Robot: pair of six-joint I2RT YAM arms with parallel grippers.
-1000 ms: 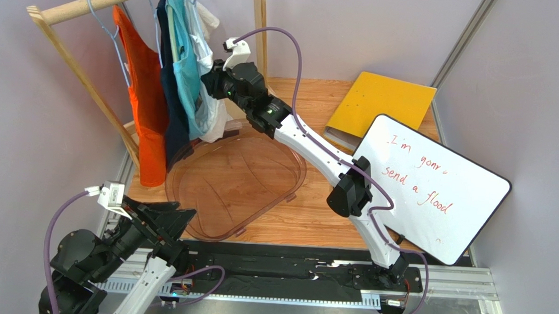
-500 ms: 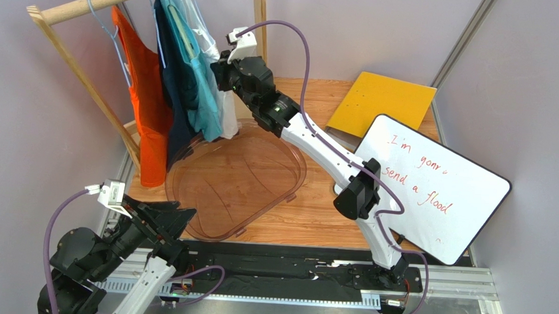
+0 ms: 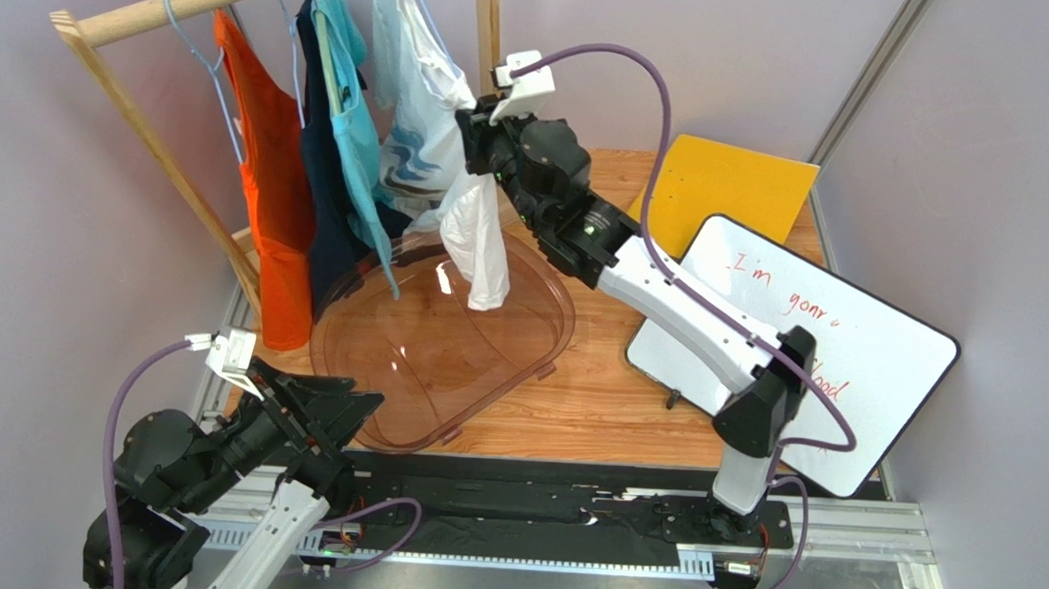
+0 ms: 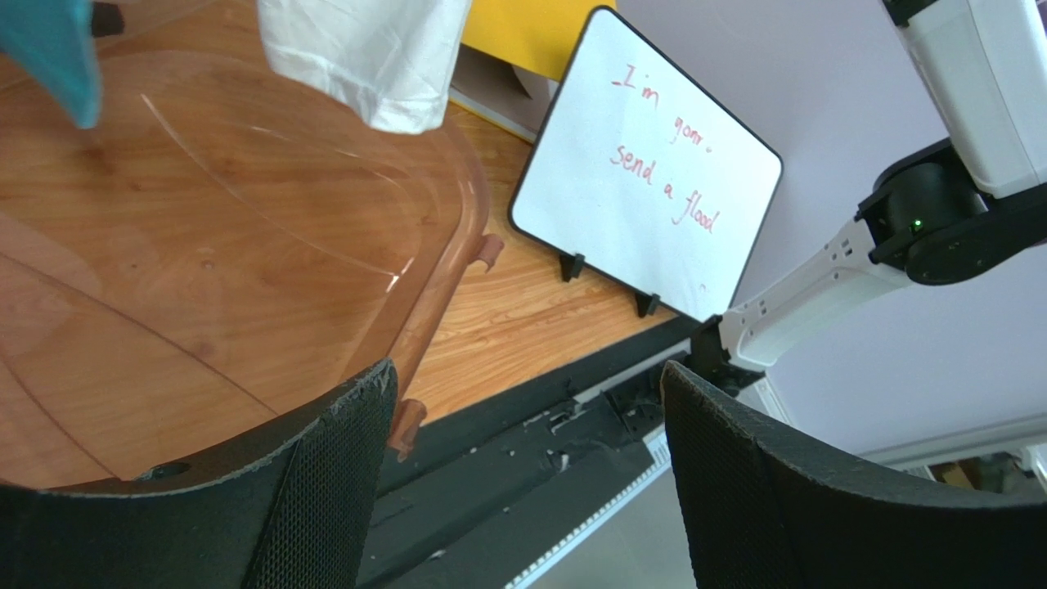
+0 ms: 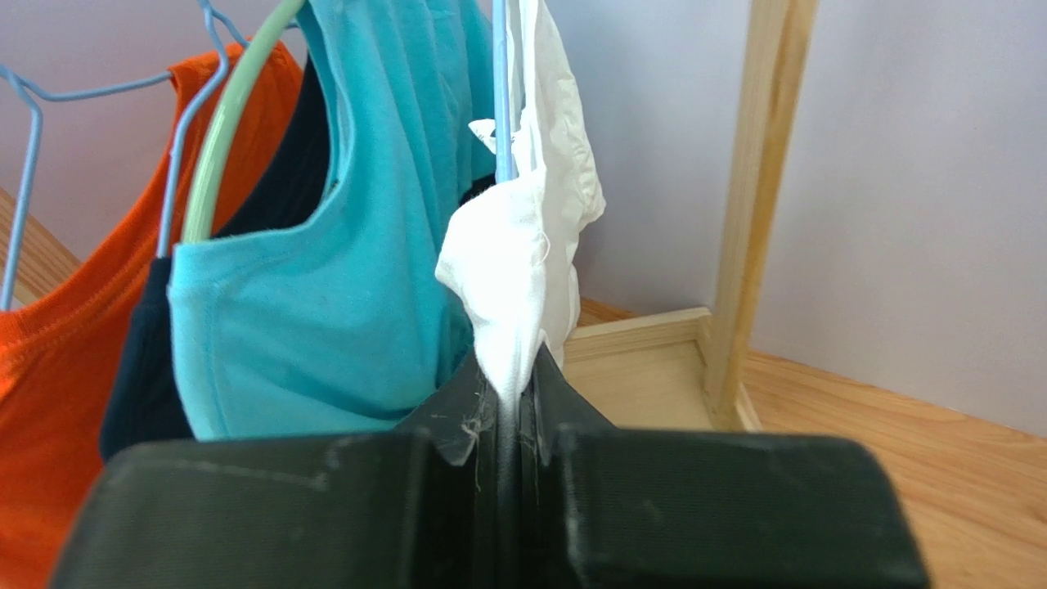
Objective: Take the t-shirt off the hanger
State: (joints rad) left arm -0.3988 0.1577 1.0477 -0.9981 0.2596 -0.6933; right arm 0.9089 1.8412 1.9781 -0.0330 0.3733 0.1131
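The right gripper (image 5: pixel 504 411), jaws clenched on a fold of the white t-shirt (image 3: pixel 423 151), holds it drawn rightward from the wooden rack (image 3: pixel 170 7) at far left, above the clear tub (image 3: pixel 563 326). The shirt hangs on its blue hanger (image 5: pixel 499 74), long axis slanting down toward the near right. The pull-off looks under way; next, the shoulder must clear the hanger's arm. The left gripper (image 4: pixel 529 405) sits near left, jaws released.

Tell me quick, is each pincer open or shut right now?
Left pincer: open, holding nothing.
Right pincer: shut on the white t-shirt.
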